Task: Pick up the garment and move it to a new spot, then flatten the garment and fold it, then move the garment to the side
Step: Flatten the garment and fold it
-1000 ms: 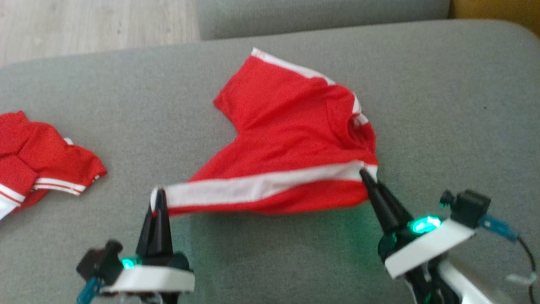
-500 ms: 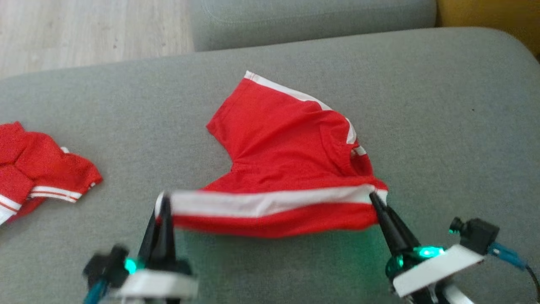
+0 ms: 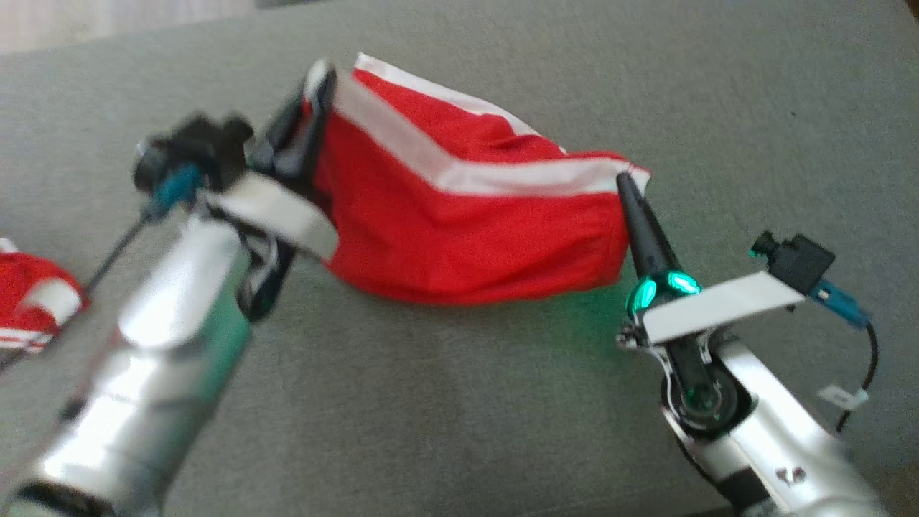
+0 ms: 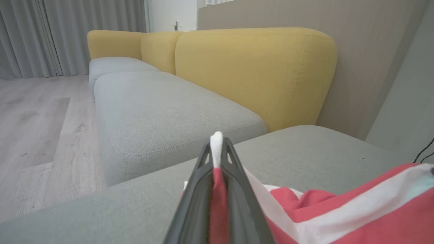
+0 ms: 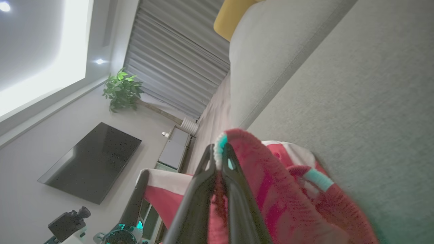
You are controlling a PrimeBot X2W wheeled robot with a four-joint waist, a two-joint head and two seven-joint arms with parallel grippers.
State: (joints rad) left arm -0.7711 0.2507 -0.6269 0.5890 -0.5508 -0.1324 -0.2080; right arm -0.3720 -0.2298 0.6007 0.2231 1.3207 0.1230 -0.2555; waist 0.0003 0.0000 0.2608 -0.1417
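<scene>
The garment (image 3: 459,222) is a pair of red shorts with white stripes, lifted off the grey sofa seat (image 3: 467,402) and hanging between both grippers. My left gripper (image 3: 319,75) is shut on its white-striped edge at the upper left, the arm raised and blurred. At the right, my right gripper (image 3: 623,179) is shut on the other end of that edge. In the left wrist view the fingers (image 4: 203,189) pinch red and white cloth (image 4: 339,210). Between the fingers (image 5: 234,189) of the right wrist view, red cloth (image 5: 271,189) is clamped, and the left gripper (image 5: 135,196) holds the far corner.
Another red and white garment (image 3: 32,301) lies at the seat's left edge. Wooden floor (image 3: 108,18) shows beyond the far left. The left wrist view has a second grey seat (image 4: 162,115) and yellow backrests (image 4: 257,71) ahead.
Both grippers still hold the striped edge up off the seat; the left arm swung away fastest. The head camera has also tilted, shifting the whole picture.
</scene>
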